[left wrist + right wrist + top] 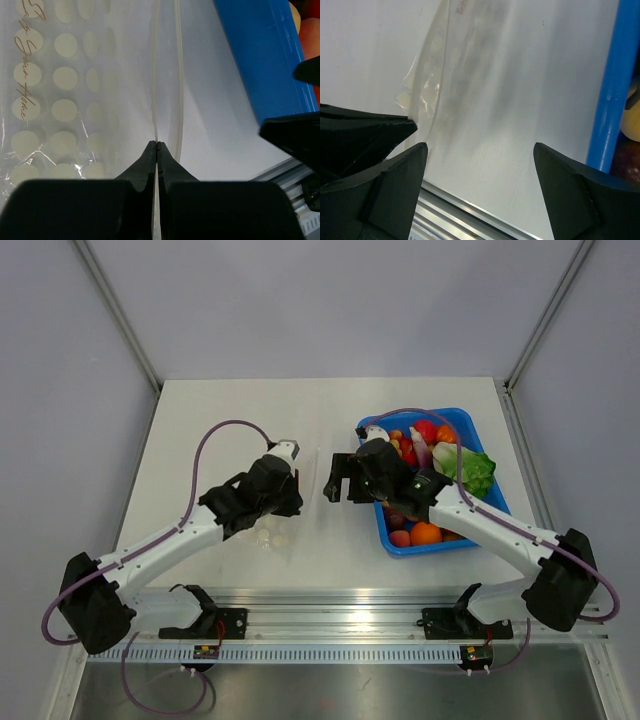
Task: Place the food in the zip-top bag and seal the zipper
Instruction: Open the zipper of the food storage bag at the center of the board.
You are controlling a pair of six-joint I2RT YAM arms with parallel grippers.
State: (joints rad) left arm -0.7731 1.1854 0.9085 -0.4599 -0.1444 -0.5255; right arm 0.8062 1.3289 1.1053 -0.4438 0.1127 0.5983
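The clear dotted zip-top bag [274,535] lies on the table between the arms; its white dots show in the left wrist view [60,100]. My left gripper [290,507] is shut on the bag's mouth edge [156,146], where the zipper strip [154,75] runs away from the fingertips. My right gripper [338,480] is open and empty [480,146], just right of the bag [437,65] and left of the tray. The food sits in the blue tray [440,548]: green lettuce [476,472], an orange [425,533] and red pieces [427,430].
The blue tray's wall shows in the left wrist view [265,60] and in the right wrist view [610,100]. The right gripper's black fingers [295,135] are close by. A metal rail [330,618] runs along the near table edge.
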